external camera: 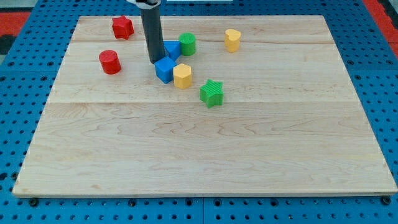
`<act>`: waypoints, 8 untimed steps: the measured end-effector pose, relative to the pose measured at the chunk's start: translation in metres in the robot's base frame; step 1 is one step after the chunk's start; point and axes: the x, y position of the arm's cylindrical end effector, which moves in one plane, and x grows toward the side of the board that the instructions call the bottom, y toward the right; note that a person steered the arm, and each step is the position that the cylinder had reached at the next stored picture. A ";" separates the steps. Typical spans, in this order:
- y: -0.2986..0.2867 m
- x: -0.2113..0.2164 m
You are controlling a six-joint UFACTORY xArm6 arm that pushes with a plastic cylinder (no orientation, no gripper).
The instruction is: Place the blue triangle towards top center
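Observation:
The blue triangle (172, 49) lies on the wooden board, upper left of centre, partly hidden behind the rod. My tip (155, 61) rests on the board against the triangle's left side, just above a blue cube (164, 70). A green cylinder (187, 43) touches the triangle's right side. A yellow hexagonal block (182, 75) sits against the blue cube's right side.
A red star-like block (122, 27) sits at the top left. A red cylinder (110, 61) lies left of my tip. A yellow block (232, 40) sits near the top centre-right. A green star (211, 93) lies below the cluster. The board's top edge (199, 17) is close.

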 end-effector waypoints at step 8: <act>0.037 -0.089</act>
